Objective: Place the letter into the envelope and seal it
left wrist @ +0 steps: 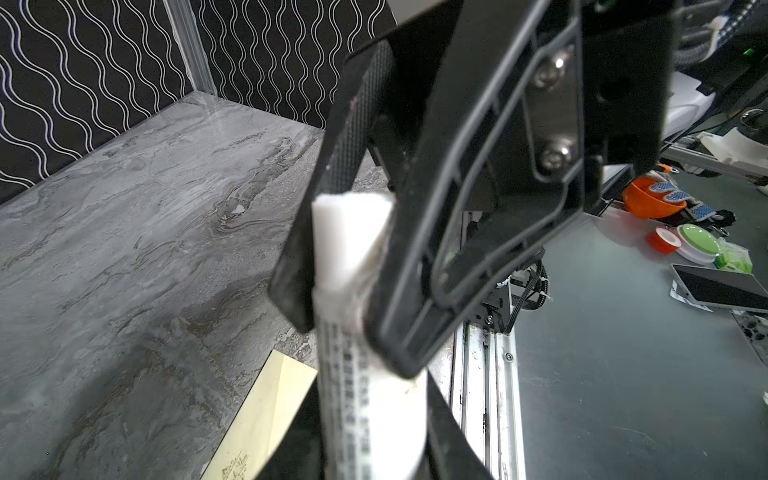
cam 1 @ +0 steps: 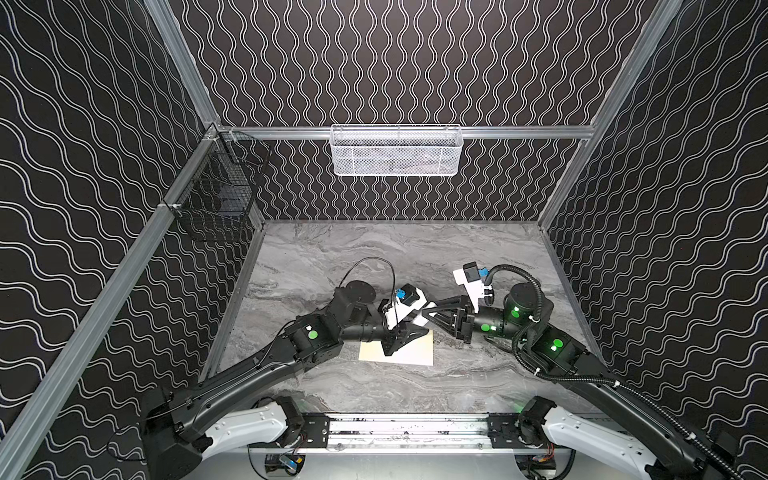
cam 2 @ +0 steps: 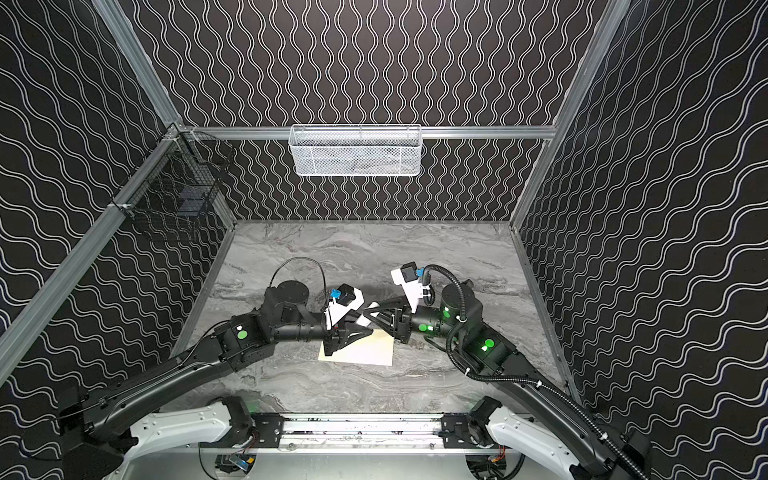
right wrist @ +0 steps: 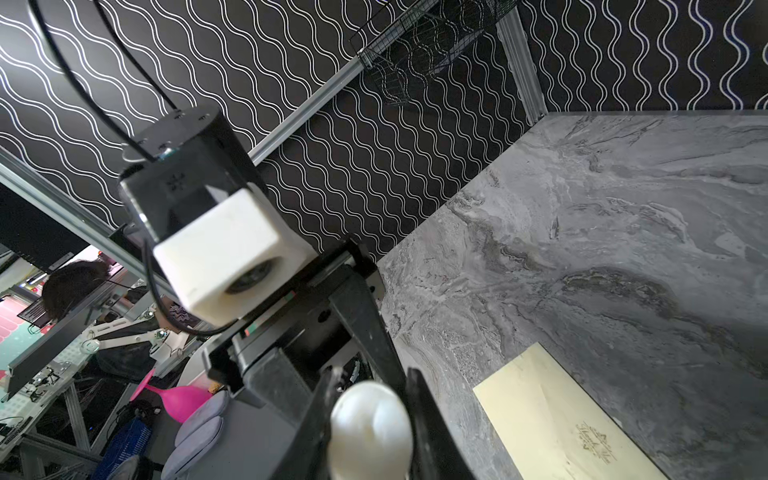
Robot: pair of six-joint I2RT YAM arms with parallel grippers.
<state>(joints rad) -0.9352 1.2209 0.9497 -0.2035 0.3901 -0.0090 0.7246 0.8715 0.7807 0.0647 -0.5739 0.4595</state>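
Nearest of all was the metal rail [cam 1: 407, 430] at the near edge, where both arms were mounted. Beyond it, on the grey marble worktop [cam 1: 332, 257], the envelope [cam 1: 415, 354] lay flat, about the middle from left to right and toward the near side. Both top views showed it cream-yellow [cam 2: 374, 353] and partly covered by the left arm. Its small ornate mark [right wrist: 594, 444] was visible in the right wrist view. Whether the flap was stuck down or loose, I could not tell.

Above the far edge of the envelope the two hands met tip to tip. The left hand [cam 1: 417, 331] pointed in from the left and the right hand [cam 1: 430, 312] from the right, with a white glue stick [cam 1: 419, 321] between them. In the left wrist view the left hand was clenched on the printed body of the stick [left wrist: 374, 415], and the right hand grasped its plain white end. The stick was held in the air, clear above the worktop.

On the far wall hung a white mesh basket [cam 1: 397, 151], and on the left wall a black wire basket [cam 1: 216, 195].
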